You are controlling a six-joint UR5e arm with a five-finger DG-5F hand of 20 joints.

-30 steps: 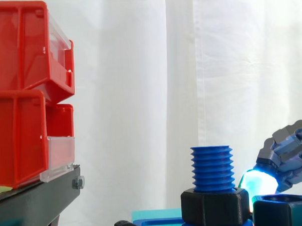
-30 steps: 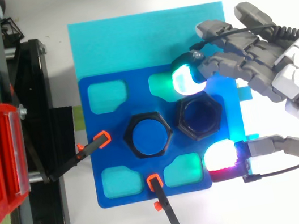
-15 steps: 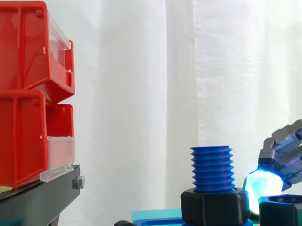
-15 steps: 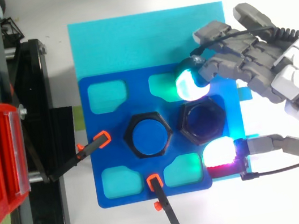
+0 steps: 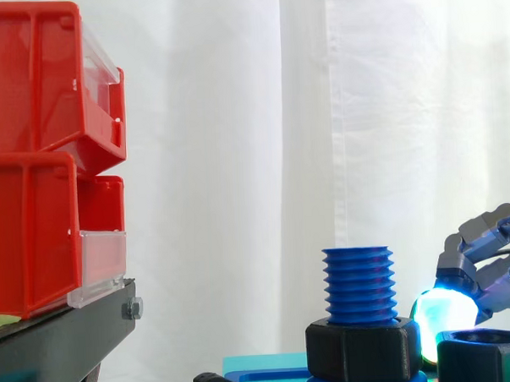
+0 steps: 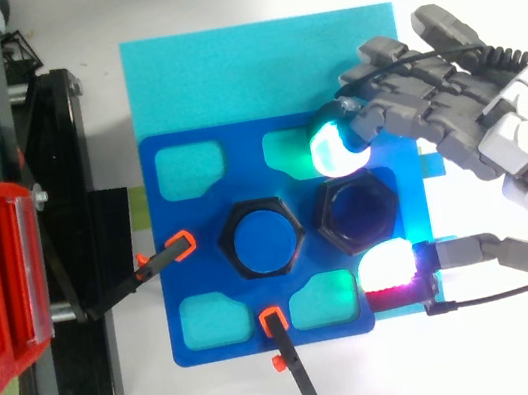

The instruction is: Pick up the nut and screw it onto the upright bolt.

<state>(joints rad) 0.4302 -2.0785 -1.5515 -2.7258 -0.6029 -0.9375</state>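
We see the hand (image 6: 497,133) coming in from the right in the top view, its fingers curled down around the nut (image 6: 353,213). One fingertip (image 6: 335,148), glowing cyan-green, sits against the far side of the nut, and the thumb pad (image 6: 387,266), glowing red and white, sits against the opposite side, so the nut is pinched between the two. The other fingers are bunched close together behind the glowing fingertip.

The nut, black and six-sided, rests flat on the blue plate (image 6: 203,289), just beside the bolt (image 6: 263,236) and on its right in the top view. From the side we see the nut (image 5: 470,359) low at the right edge, with the hand (image 5: 495,257) arched over it and a lit pad on either side. The bolt (image 5: 358,286) stands upright, its blue thread bare above a black hex collar (image 5: 361,351).

The blue plate lies on a cyan mat (image 6: 223,72). Two orange-tipped clamps (image 6: 176,248) press on the plate near the bolt – one from the left, one from below in the top view. At the left stand the red bins (image 5: 33,150) on the black stand (image 5: 58,343), before the white curtain (image 5: 237,158).
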